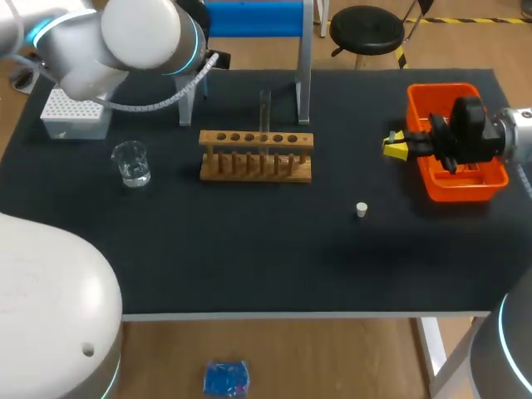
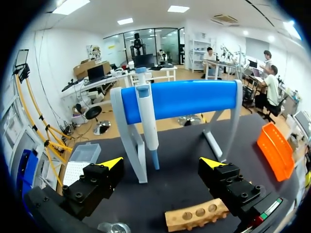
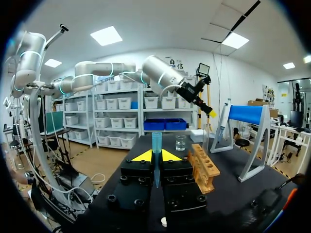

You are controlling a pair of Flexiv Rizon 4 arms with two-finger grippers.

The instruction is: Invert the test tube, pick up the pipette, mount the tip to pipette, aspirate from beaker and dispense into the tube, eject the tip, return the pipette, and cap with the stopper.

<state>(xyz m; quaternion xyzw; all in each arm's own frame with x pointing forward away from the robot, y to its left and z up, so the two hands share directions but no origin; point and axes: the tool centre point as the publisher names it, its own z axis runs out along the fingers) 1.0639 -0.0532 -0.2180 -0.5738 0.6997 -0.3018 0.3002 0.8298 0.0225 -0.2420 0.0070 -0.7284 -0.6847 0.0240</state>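
Note:
A white-and-blue pipette [image 2: 146, 116] hangs on the blue stand [image 1: 253, 18]. My left gripper [image 2: 162, 163] is open just short of the pipette, which lies ahead between its fingers without touching them. In the head view my left arm hides that gripper. My right gripper [image 1: 397, 146] hovers at the left edge of the orange bin [image 1: 490, 179], shut on a pale blue pipette tip [image 3: 156, 153] that sticks out between its yellow tips. A test tube [image 1: 265, 110] stands upright in the wooden rack [image 1: 256, 156]. The beaker [image 1: 131, 163] stands left of the rack. The white stopper [image 1: 362, 209] lies on the mat.
A white tip box [image 1: 75, 112] sits at the back left, under my left arm. The stand's legs [image 1: 303, 91] come down just behind the rack. The black mat [image 1: 249, 249] stretches bare in front of the rack to the table's front edge.

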